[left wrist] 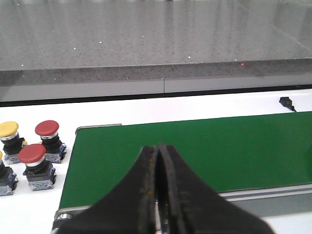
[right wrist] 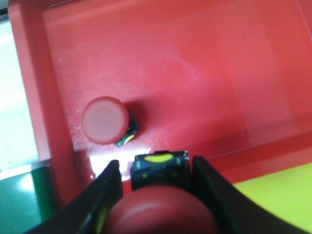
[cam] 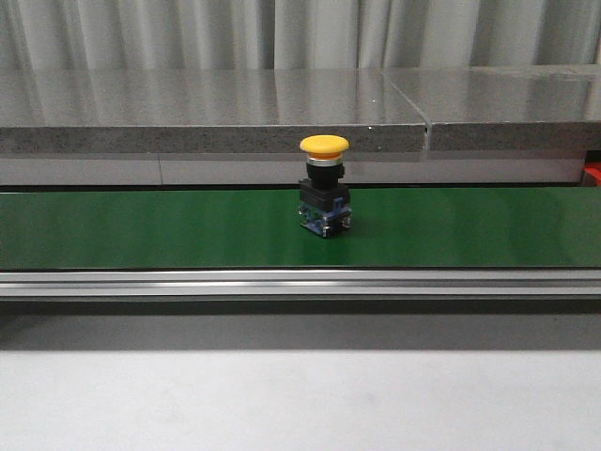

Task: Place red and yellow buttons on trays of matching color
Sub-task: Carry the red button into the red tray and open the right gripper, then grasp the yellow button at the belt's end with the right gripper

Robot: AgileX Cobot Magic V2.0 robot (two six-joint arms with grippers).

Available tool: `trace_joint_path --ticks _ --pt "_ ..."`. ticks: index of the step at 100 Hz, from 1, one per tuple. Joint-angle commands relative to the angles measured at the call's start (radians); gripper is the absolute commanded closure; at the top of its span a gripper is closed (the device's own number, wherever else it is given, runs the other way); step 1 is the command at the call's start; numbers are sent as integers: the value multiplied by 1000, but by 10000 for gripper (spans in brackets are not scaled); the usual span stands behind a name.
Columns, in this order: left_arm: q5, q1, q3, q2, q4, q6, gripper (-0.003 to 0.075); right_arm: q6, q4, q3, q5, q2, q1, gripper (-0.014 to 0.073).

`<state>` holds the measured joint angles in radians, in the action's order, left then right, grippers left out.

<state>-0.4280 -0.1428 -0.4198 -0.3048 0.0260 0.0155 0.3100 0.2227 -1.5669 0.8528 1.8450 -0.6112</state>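
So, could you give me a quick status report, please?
Left pincer shut, empty. Right pincer holds red button over red tray. Yellow button waits on belt.

light: even, bright | glare: grey countertop (cam: pixel 216 99) sheen | blur: near fingers (right wrist: pixel 105 200) soft

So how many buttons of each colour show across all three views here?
Red buttons: 4, two beside the belt, one in the red tray, one in the right tool.
Yellow buttons: 2, on the belt, beside it.
Partly cropped button, colour unclear: 1.
Total: 7
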Motion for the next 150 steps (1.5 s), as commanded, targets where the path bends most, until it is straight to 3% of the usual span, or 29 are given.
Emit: trace_joint_path --ticks 1,53,87,97,112,119,150 --pt "77 -6 -28 -6 8 -5 739 2 15 -82 5 -6 -13 453" --pt "77 -6 -28 -6 8 -5 739 2 13 -294 61 213 -12 453" --pt "77 -6 -28 -6 8 -5 739 2 14 -308 47 318 -12 442" --pt "77 -6 -28 -6 8 -5 739 2 14 -308 48 325 -12 365" --pt "77 -6 -28 -6 8 -5 739 2 14 -308 33 325 -12 63" --pt "77 -6 -28 -6 8 -5 739 2 14 -309 29 325 -12 -29" --pt "77 -6 -28 -6 8 -5 739 2 13 -367 49 289 -12 -41"
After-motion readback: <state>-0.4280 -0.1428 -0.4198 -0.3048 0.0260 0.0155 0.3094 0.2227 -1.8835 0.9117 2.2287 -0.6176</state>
